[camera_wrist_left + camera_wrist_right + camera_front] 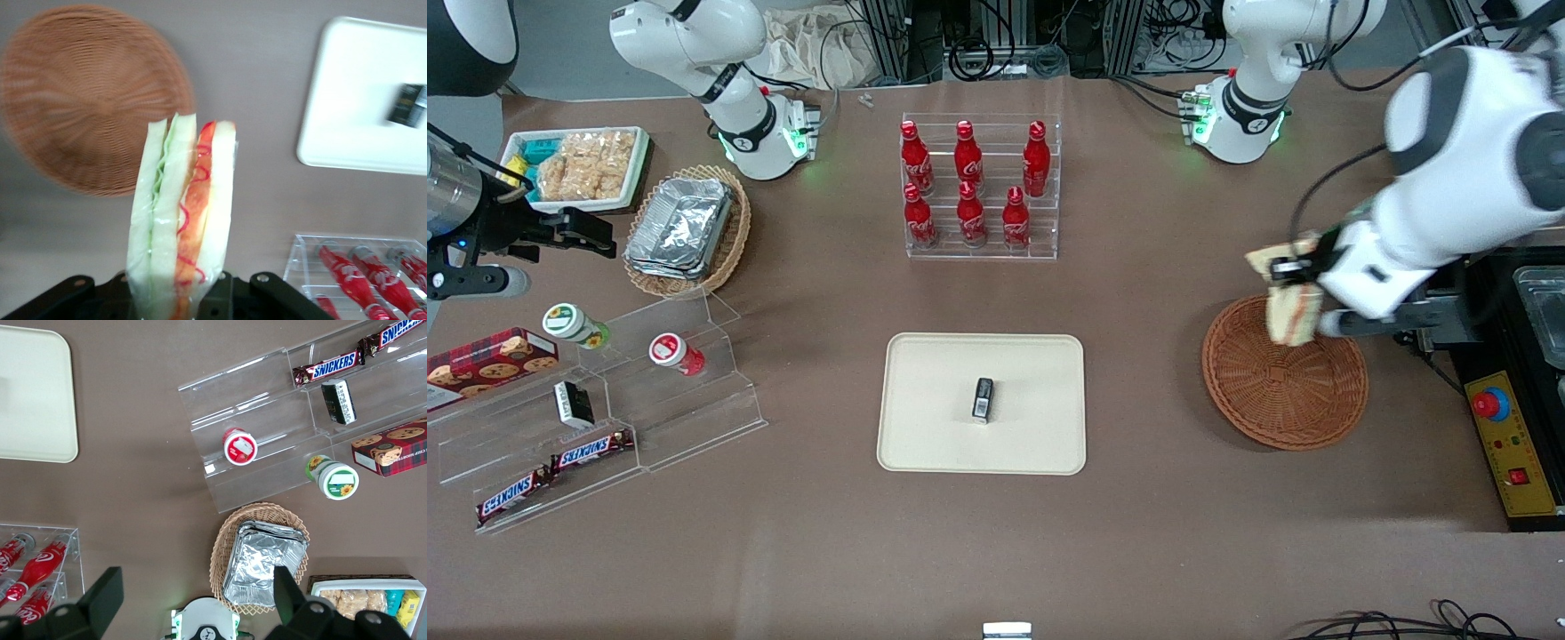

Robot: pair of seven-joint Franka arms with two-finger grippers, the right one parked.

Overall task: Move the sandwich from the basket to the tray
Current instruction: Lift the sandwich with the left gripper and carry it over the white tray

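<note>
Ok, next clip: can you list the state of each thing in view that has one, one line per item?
gripper: shut on the sandwich, above the basket's rim
sandwich: held edge-up, lifted clear of the basket
basket: empty
tray: no sandwich yet; one small dark packet on it
small dark packet: lying near the tray's middle
cola bottles: six, upright in the clear rack, capped
foil containers: stacked in the lighter wicker basket

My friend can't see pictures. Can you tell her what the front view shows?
The gripper holds the sandwich above the basket. The cream tray, with a small dark packet on it, lies mid-table, nearer the camera than the cola bottles.
</note>
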